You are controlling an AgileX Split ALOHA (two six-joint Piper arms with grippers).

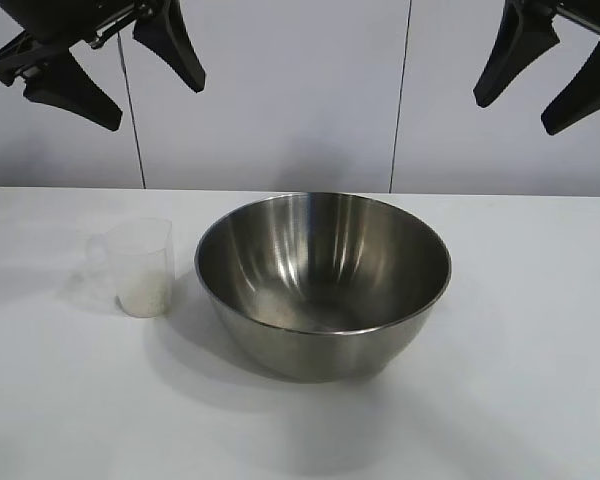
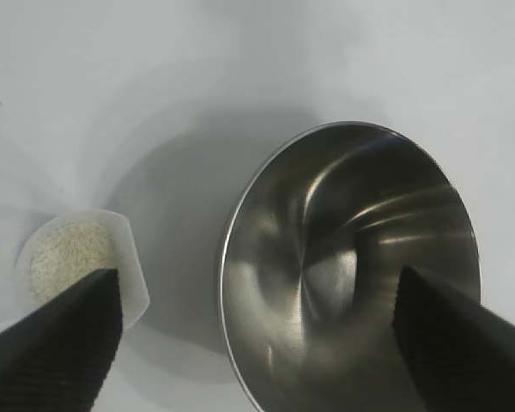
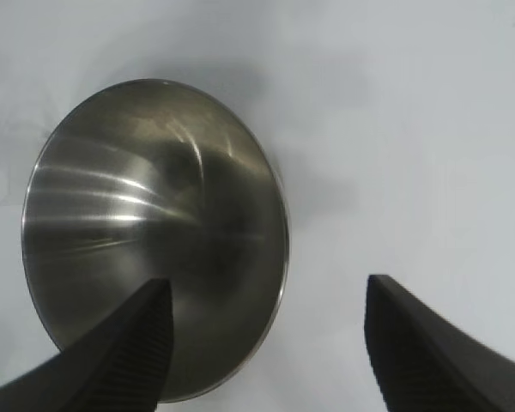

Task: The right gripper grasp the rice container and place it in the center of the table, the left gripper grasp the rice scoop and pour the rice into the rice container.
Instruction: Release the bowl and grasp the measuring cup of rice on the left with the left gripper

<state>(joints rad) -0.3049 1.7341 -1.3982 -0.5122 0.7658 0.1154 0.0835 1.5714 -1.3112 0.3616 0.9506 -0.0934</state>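
The rice container [image 1: 323,283], a large shiny steel bowl, stands at the middle of the white table [image 1: 520,380]; it also shows in the left wrist view [image 2: 352,266] and the right wrist view [image 3: 154,232]. The rice scoop [image 1: 140,266], a small frosted plastic cup, stands just left of the bowl with rice [image 2: 67,255] in its bottom. My left gripper [image 1: 115,75] hangs open and empty high at the upper left. My right gripper [image 1: 520,90] hangs open and empty high at the upper right. Both are far above the things.
A plain white panelled wall [image 1: 300,90] stands behind the table. Bare tabletop lies in front of the bowl and to its right.
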